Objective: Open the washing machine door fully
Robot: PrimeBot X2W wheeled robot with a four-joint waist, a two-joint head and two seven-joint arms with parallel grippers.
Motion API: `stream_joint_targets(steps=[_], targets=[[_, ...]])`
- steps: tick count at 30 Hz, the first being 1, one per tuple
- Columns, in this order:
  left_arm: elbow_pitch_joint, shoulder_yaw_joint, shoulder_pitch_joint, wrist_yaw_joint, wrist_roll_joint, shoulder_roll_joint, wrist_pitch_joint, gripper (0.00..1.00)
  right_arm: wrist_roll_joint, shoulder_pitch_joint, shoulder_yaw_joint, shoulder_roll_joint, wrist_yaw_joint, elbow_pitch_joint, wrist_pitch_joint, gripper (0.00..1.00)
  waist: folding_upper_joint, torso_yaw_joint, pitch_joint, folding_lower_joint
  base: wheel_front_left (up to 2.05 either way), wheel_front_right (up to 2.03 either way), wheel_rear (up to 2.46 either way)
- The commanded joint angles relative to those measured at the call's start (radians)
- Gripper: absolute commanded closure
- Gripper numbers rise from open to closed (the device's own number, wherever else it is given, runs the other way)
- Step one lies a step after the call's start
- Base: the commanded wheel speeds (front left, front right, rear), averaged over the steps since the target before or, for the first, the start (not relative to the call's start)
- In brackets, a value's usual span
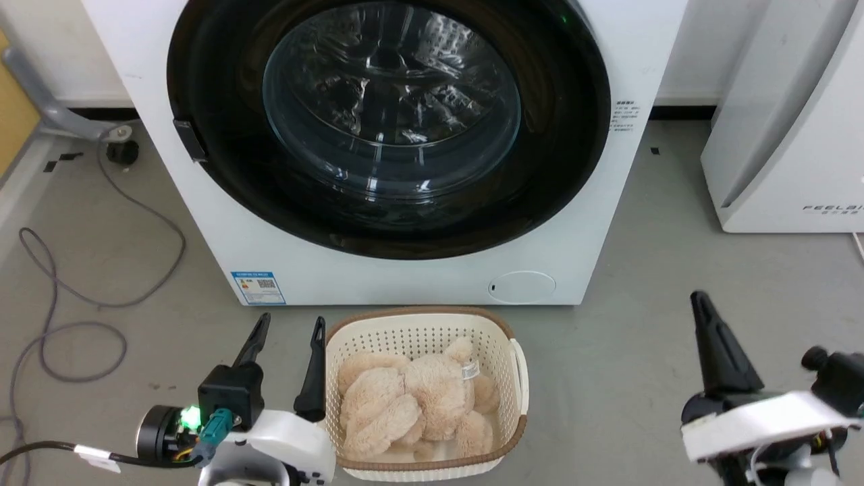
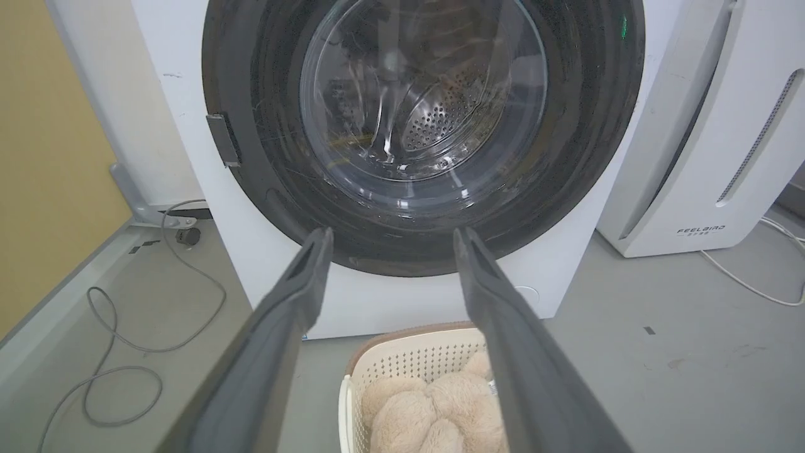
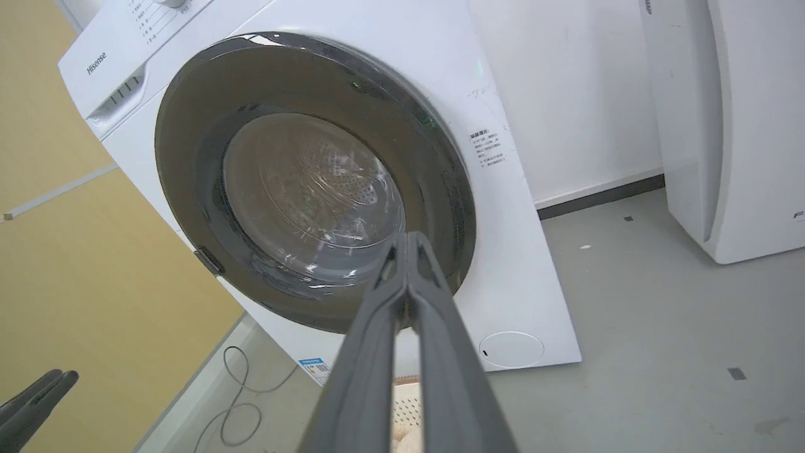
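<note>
**Ahead of both grippers: door closed, tab on the left rim**

Straight ahead of the robot, the door (image 1: 388,128) lay flush against the front of the machine (image 1: 405,280), closed as far as all three views showed. A small dark tab (image 1: 189,138) stood on its left rim, likely the pull. If so, the hinge would sit at the right rim and the door would swing about an upright axis, left edge coming out toward the robot.

The left gripper (image 1: 291,320) hung low, below the tab and a little to its right, fingers spread with nothing between them. It was the nearer arm: the tab lay up and slightly left of its fingertips. The right gripper (image 1: 700,304) sat low and well off to the right, its fingers (image 3: 409,251) pressed together on nothing.

A basket (image 1: 520,368) holding a plush toy (image 1: 412,398) stood on the floor just before the machine, close beside the left gripper. It could crowd the reach and the door's swing.
</note>
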Motion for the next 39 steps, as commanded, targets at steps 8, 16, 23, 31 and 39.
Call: stream_joint_targets(steps=[8,16,23,31,39], targets=[[-0.012,-0.019,-0.051,0.008,-0.018,0.001,-0.026,0.00,0.161,-0.123,-0.034,-0.030,0.000,0.041,-0.004,1.00,0.0000,0.006,0.049,-0.0002,0.00,0.00,0.00],[-0.021,-0.030,-0.081,0.011,-0.029,0.001,-0.043,0.00,0.318,-0.266,-0.063,-0.069,-0.001,0.119,0.006,1.00,0.0000,0.004,0.091,-0.0002,0.00,0.00,0.00],[-0.021,-0.042,-0.108,0.009,-0.037,0.001,-0.057,0.00,0.467,-0.398,-0.087,-0.113,-0.001,0.198,0.018,1.00,0.0000,0.008,0.120,-0.0002,0.00,0.00,0.00],[-0.020,-0.053,-0.136,0.007,-0.042,0.001,-0.074,0.00,0.622,-0.551,-0.077,-0.168,-0.001,0.298,0.047,1.00,0.0000,0.013,0.155,-0.0002,0.00,0.00,0.00],[-0.021,-0.069,-0.169,0.008,-0.051,0.001,-0.091,0.00,0.764,-0.717,-0.018,-0.235,-0.001,0.415,0.105,1.00,0.0000,0.013,0.195,-0.0002,0.00,0.00,0.00]])
